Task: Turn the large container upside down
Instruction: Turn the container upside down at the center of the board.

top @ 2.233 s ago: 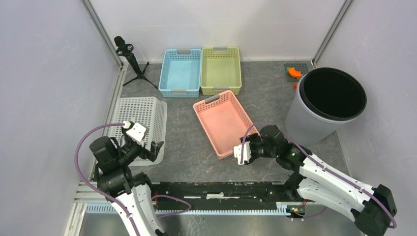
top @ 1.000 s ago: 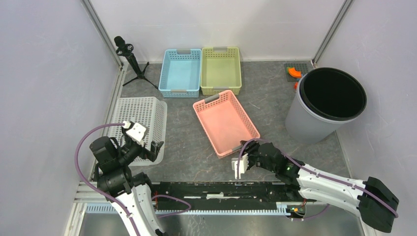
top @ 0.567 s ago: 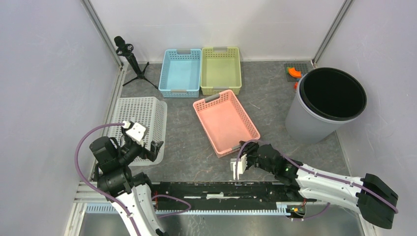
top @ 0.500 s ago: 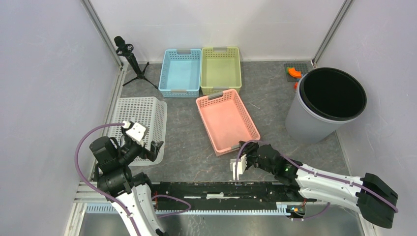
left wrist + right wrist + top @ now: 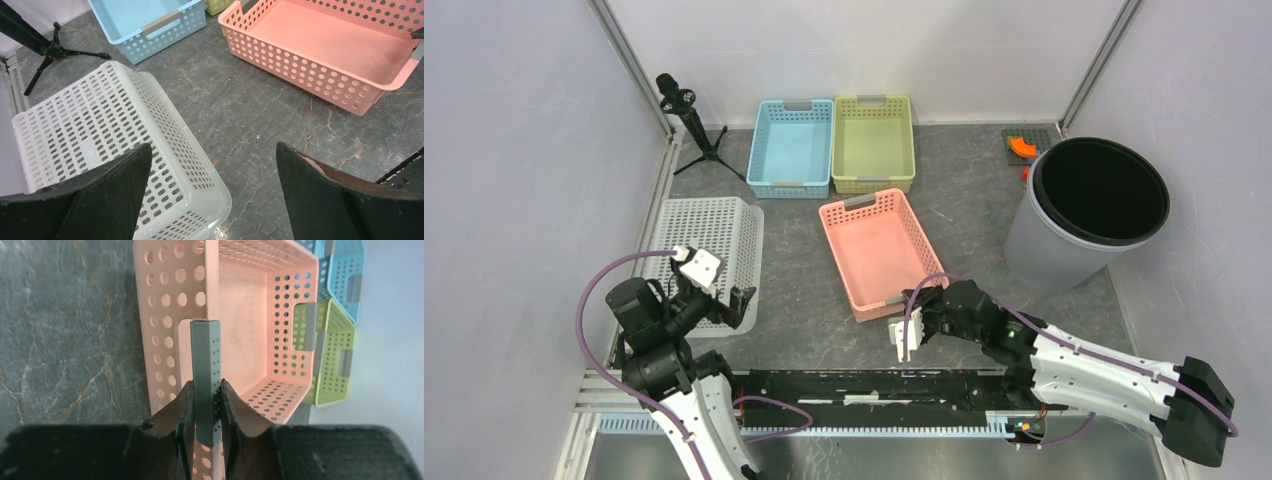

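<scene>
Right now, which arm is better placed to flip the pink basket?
Right. The right fingers grip the grey handle of the pink basket; the left fingers hang open by the white basket, apart from the pink one.

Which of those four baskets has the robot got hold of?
The pink basket: the right arm's jaws pinch its grey handle. The blue basket, green basket and white basket sit untouched.

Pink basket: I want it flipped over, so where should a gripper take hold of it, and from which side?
Take the grey handle in the near short wall of the pink basket, coming from the near side. The bar spans a cutout, so it can be pinched on both faces, and lifting that end should tip it over. The right gripper is shut on it there.
</scene>
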`<state>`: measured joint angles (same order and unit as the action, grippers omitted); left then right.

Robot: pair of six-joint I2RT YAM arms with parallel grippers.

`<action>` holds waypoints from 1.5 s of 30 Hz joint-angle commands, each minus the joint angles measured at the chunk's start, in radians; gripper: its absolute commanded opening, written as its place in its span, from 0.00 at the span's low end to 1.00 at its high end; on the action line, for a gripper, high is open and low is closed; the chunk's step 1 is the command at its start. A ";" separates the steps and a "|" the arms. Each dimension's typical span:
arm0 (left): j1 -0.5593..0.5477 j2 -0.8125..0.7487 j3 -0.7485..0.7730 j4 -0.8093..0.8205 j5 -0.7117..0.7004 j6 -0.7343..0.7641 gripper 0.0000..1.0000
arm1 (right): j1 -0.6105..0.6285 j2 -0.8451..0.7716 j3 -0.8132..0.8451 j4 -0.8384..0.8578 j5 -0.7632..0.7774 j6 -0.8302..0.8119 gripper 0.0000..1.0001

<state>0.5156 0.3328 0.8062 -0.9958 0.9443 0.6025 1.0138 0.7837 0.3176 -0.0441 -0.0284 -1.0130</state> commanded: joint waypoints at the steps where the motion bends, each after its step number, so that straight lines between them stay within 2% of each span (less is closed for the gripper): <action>1: 0.010 -0.003 -0.002 0.023 0.013 0.011 1.00 | -0.032 -0.021 0.150 -0.153 -0.213 0.090 0.07; 10: 0.010 -0.005 -0.002 0.025 0.012 0.011 1.00 | -0.135 -0.013 0.406 -0.360 -0.501 0.165 0.08; 22: 0.014 -0.018 -0.006 0.025 0.013 0.012 1.00 | -0.298 0.073 0.588 -0.358 -0.826 0.469 0.08; 27: 0.015 -0.021 -0.006 0.025 0.013 0.013 1.00 | -0.386 0.131 0.611 -0.267 -0.968 0.700 0.07; 31: 0.018 -0.021 -0.007 0.025 0.015 0.014 1.00 | -0.473 0.164 0.552 -0.034 -1.082 0.991 0.06; 33: 0.018 -0.021 -0.005 0.025 0.015 0.015 1.00 | -0.517 0.178 0.502 0.134 -1.128 1.211 0.05; 35: 0.017 -0.021 -0.006 0.025 0.014 0.014 1.00 | -0.554 0.195 0.453 0.293 -1.154 1.384 0.05; 38: 0.017 -0.020 -0.006 0.025 0.014 0.014 1.00 | -0.597 0.221 0.408 0.420 -1.155 1.532 0.04; 41: 0.017 -0.018 -0.005 0.025 0.014 0.014 1.00 | -0.633 0.243 0.403 0.389 -1.109 1.535 0.04; 45: 0.017 -0.018 -0.006 0.025 0.015 0.014 1.00 | -0.660 0.257 0.431 0.215 -0.983 1.402 0.04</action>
<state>0.5224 0.3199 0.8036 -0.9936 0.9443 0.6025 0.3740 1.0294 0.7231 0.2398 -1.1107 0.4030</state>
